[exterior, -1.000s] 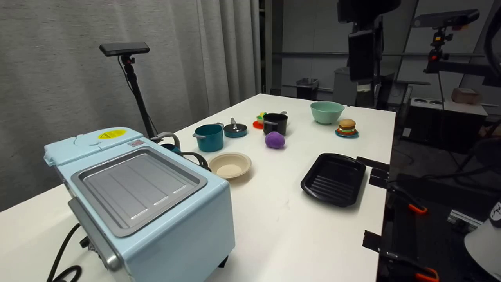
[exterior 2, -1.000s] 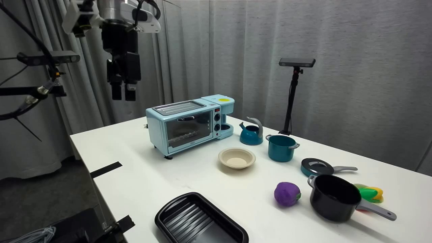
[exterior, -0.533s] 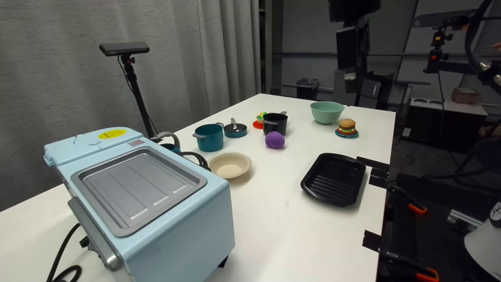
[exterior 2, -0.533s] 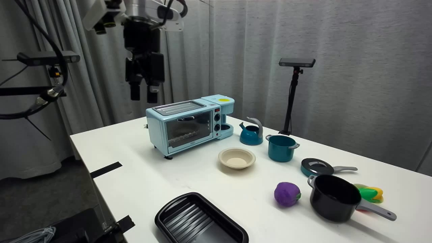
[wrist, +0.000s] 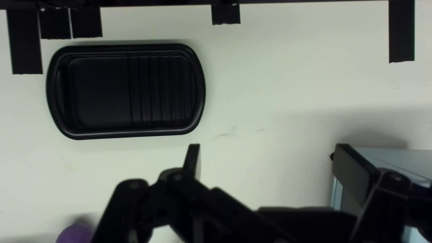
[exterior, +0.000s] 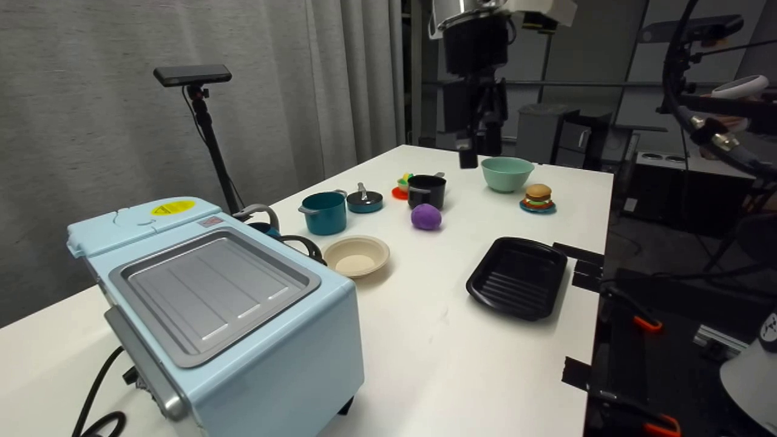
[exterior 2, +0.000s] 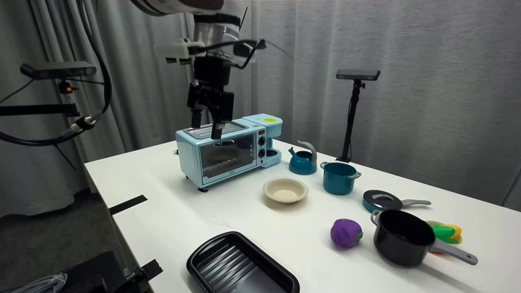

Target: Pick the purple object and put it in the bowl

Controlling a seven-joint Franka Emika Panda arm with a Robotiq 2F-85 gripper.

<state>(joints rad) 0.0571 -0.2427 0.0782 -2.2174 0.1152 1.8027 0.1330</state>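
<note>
The purple object (exterior: 426, 216), a rounded lump with a green tip, sits on the white table beside the black pot; it also shows in an exterior view (exterior 2: 346, 233) and partly at the bottom left of the wrist view (wrist: 75, 234). The tan bowl (exterior: 356, 257) sits empty near the toaster oven, also seen in an exterior view (exterior 2: 285, 192); it is out of the wrist view. My gripper (exterior: 480, 155) hangs high above the table, pointing down, also seen in an exterior view (exterior 2: 206, 127). In the wrist view its fingers (wrist: 268, 152) are wide apart with nothing between them.
A black ridged tray (exterior: 518, 278) lies near the table edge. A light blue toaster oven (exterior 2: 230, 150), teal kettle (exterior 2: 303, 162), teal pot (exterior 2: 338, 179), lidded pan (exterior 2: 382, 201) and black pot (exterior 2: 403, 240) stand around. A green bowl (exterior: 507, 174) and toy burger (exterior: 538, 197) are farther off.
My arm has swung over the table: leftward and lower in an exterior view, rightward and slightly lower in an exterior view. The gripper has turned somewhat. The objects have not moved.
</note>
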